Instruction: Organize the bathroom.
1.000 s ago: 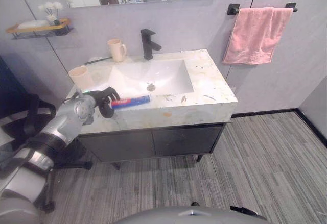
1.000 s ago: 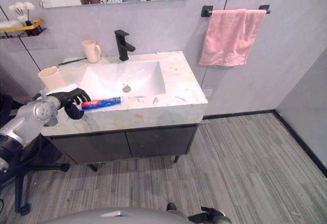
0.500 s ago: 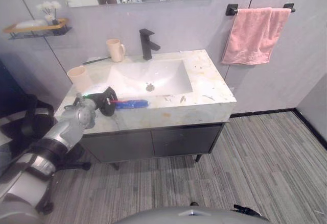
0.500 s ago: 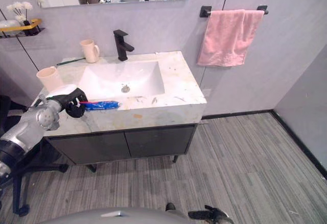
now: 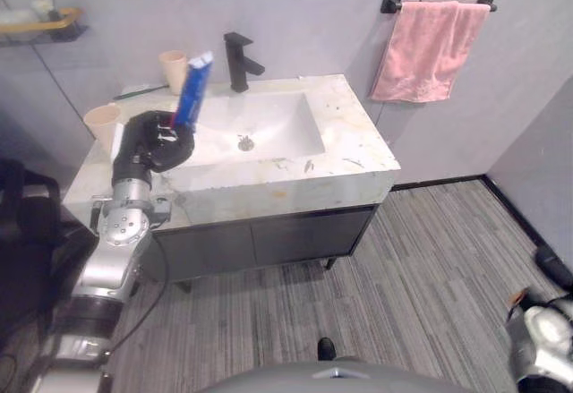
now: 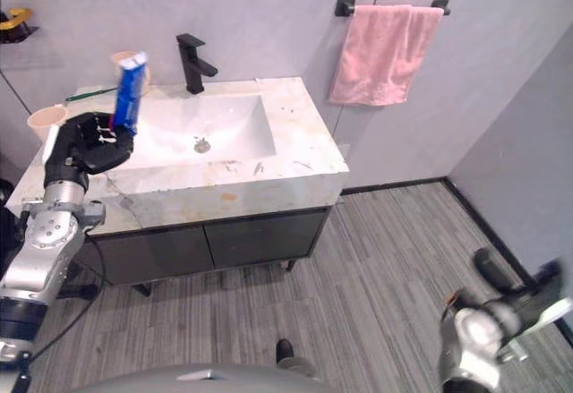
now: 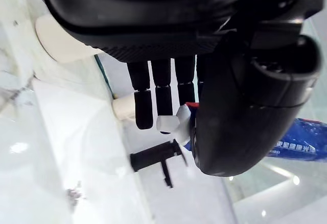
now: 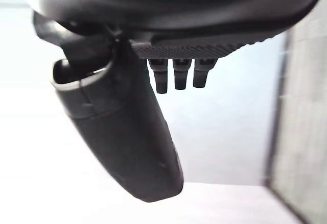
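A blue toothpaste tube (image 5: 192, 87) with a red band stands nearly upright in my left hand (image 5: 152, 147), whose fingers are curled round its lower end above the left part of the marble counter (image 5: 358, 151). In the left wrist view the tube (image 7: 301, 143) and its white cap (image 7: 170, 123) show between the thumb and the fingers (image 7: 153, 99). A beige cup (image 5: 101, 122) stands just left of the hand. A second cup (image 5: 170, 66) stands at the back, behind the tube. My right hand (image 8: 122, 147) hangs low over the floor, its fingers relaxed and holding nothing.
A white sink basin (image 5: 264, 124) with a black faucet (image 5: 237, 60) takes up the counter's middle. A green toothbrush (image 5: 139, 91) lies at the back left. A pink towel (image 5: 428, 39) hangs on a wall bar to the right. A small shelf (image 5: 40, 24) is on the left wall.
My left hand has lifted the toothpaste tube off the counter's front edge and turned it upright. The camera has shifted, and my right arm now shows at the lower right.
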Available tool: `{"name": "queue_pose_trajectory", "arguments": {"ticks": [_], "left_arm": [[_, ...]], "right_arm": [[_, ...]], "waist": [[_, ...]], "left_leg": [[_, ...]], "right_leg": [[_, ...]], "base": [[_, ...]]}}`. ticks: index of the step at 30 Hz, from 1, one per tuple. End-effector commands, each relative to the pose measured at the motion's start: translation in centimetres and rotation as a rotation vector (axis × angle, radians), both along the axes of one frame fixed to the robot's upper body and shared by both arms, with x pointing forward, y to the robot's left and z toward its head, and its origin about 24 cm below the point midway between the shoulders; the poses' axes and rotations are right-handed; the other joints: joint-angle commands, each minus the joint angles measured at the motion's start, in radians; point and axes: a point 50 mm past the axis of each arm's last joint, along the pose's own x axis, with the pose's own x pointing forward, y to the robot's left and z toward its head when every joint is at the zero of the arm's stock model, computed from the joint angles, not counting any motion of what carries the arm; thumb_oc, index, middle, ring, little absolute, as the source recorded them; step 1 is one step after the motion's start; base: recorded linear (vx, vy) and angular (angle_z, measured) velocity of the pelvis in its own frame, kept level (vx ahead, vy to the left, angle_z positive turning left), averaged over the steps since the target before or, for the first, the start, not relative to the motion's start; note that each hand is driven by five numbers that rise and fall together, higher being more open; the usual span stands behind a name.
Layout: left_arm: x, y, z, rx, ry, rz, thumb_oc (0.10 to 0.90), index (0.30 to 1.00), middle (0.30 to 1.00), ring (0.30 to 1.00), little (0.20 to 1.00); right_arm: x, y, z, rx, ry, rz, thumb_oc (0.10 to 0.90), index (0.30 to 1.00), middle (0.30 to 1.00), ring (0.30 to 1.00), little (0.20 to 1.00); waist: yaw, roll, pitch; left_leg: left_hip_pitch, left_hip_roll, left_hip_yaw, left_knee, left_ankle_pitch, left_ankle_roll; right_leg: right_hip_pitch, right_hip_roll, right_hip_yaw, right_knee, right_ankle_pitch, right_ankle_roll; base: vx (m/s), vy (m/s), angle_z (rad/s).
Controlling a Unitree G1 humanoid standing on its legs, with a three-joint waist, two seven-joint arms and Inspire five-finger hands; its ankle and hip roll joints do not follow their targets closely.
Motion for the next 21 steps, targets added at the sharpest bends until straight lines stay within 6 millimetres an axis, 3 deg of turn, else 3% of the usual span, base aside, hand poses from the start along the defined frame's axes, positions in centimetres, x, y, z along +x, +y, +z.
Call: {"name": "queue_pose_trajectory", "arguments": {"ticks": [1,3,5,7,10,15,21], "left_arm": [[0.9,-3.6,8.9,-0.009,-0.479,-0.123,0.400,0.300,0.300,0.300,0.300],[0.9,-4.2,8.9,-0.014,-0.482,-0.137,0.400,0.300,0.300,0.300,0.300],[0.9,-5.0,8.4,-0.031,-0.484,-0.164,0.400,0.300,0.300,0.300,0.300],[0.8,-5.3,8.2,-0.042,-0.486,-0.172,0.400,0.300,0.300,0.300,0.300],[1.1,-7.0,7.3,-0.135,-0.513,-0.212,0.400,0.300,0.300,0.300,0.300],[1.2,-9.5,6.5,-0.175,-0.493,-0.289,0.400,0.300,0.300,0.300,0.300],[1.5,-11.0,5.9,-0.174,-0.443,-0.372,0.400,0.300,0.300,0.300,0.300]], "right_arm": [[6.3,5.0,12.2,-0.440,-0.405,0.348,0.800,0.900,0.900,0.900,0.900],[7.4,7.3,13.9,-0.476,-0.463,0.519,0.800,0.900,0.900,0.900,0.900],[8.8,11.7,16.1,-0.463,-0.561,0.914,0.800,0.900,0.900,0.900,0.900],[9.2,12.9,16.3,-0.455,-0.556,1.011,0.800,0.900,0.900,0.900,0.900],[11.5,19.8,16.8,-0.409,-0.520,1.401,0.800,0.900,0.900,0.900,0.900],[12.6,25.4,17.0,-0.331,-0.512,1.613,0.800,0.900,0.900,0.900,0.900],[12.9,28.2,17.2,-0.254,-0.509,1.706,0.800,0.900,0.900,0.900,0.900]], "waist": [[0.009,0.003,-0.025],[0.016,-0.001,-0.027],[0.028,-0.012,-0.036],[0.034,-0.014,-0.037],[0.061,-0.025,-0.039],[0.096,-0.029,-0.037],[0.118,-0.031,-0.035]], "left_leg": [[-0.076,-0.010,-0.067,0.003,0.004,0.050],[-0.080,-0.011,-0.068,0.003,0.005,0.050],[-0.086,-0.009,-0.065,0.003,0.005,0.046],[-0.087,-0.009,-0.066,0.003,0.006,0.046],[-0.085,-0.008,-0.072,0.003,0.006,0.045],[-0.081,-0.005,-0.088,0.003,0.010,0.043],[-0.078,-0.006,-0.104,0.003,0.014,0.043]], "right_leg": [[0.091,0.011,0.051,-0.006,-0.085,0.014],[0.087,0.008,0.048,-0.006,-0.086,0.015],[0.083,0.003,0.037,-0.006,-0.092,0.016],[0.083,0.001,0.034,-0.006,-0.093,0.015],[0.091,-0.003,0.016,-0.006,-0.098,0.009],[0.106,-0.012,-0.015,-0.006,-0.101,0.004],[0.118,-0.020,-0.035,-0.006,-0.101,0.004]], "base": [[-0.06,0.024,-0.23],[-0.05,0.012,-0.16],[-0.05,0.005,-0.07],[0.00,0.000,0.00],[-0.01,-0.005,0.04],[0.00,-0.012,0.23],[0.01,-0.006,0.19]]}}
